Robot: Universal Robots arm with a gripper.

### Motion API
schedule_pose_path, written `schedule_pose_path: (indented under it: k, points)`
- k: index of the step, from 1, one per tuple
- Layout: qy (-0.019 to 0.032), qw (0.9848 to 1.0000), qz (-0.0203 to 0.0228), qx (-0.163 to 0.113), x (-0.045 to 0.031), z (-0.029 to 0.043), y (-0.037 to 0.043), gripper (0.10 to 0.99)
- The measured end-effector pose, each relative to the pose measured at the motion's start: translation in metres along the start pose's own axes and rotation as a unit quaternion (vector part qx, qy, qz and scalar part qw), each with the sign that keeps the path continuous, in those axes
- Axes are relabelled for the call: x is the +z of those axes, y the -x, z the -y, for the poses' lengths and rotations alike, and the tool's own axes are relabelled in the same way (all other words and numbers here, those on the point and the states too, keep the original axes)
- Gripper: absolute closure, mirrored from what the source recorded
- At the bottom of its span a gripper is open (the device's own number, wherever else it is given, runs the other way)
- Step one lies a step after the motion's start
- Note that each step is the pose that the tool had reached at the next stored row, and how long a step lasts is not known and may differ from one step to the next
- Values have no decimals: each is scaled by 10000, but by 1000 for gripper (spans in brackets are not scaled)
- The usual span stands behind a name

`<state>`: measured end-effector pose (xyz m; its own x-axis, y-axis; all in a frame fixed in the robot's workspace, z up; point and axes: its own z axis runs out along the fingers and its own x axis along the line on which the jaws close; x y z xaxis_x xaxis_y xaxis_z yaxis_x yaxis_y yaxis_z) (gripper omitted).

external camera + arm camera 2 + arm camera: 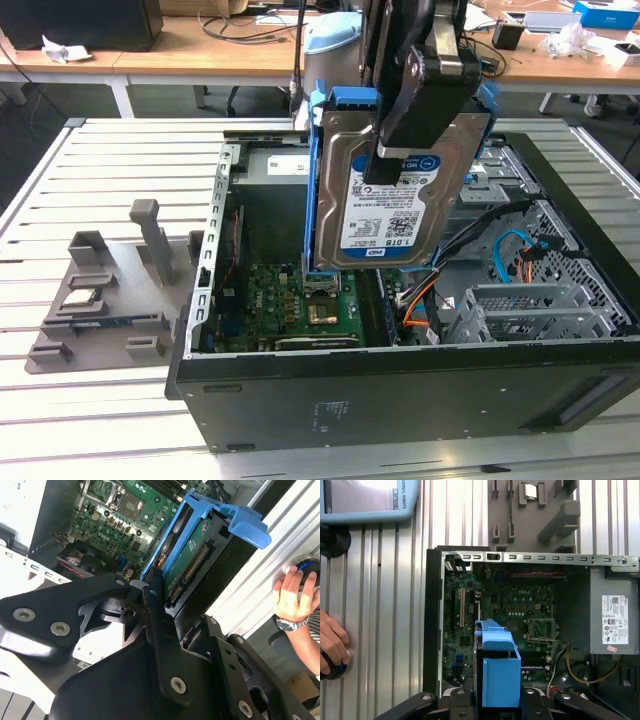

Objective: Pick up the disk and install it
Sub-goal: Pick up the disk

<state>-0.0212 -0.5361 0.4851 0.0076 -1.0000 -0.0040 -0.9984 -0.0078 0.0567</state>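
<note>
Blue-framed disk (385, 215), clamped upright in the closed gripper (388, 160) above the open case (400, 400), should travel square and clear of the cables (420, 297).

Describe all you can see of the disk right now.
The disk is a silver metal drive with a white-and-blue label, framed by a blue plastic carrier. It hangs roughly upright above the open computer case, over the circuit board. The gripper is shut on its upper part; nothing else seems to touch it. Its underside looks green in the second wrist view.
</note>
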Motion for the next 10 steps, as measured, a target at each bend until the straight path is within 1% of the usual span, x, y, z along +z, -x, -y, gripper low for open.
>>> schedule_pose_path:
  k: [1,3,8,10]
  points:
    - [-1,10000,0,0,-1,23,0,722]
    - [0,10000,1,-1,-4,101,-1,722]
    - [0,10000,0,0,-10,204,-1,722]
    - [0,10000,1,0,-12,270,-1,722]
